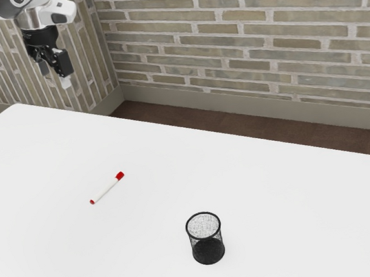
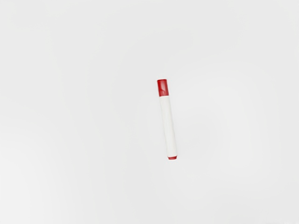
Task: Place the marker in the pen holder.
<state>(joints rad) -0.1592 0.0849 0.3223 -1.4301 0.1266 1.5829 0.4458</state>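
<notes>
Marker [image 1: 106, 189] lies to the exterior view's left of the pen holder [image 1: 206, 238]; you're at the approach, so bring your spread, empty gripper [image 1: 55, 77] down around it.

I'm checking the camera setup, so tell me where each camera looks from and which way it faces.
Exterior view: at my arm's side, looking down across the table toward the brick walls; my arm's end and open gripper show at upper left, with the marker and pen holder in front.
Wrist view: on my hand, facing down onto the tabletop and the marker.
Shared: both views show the white tabletop and the same red-capped marker lying on it.
</notes>
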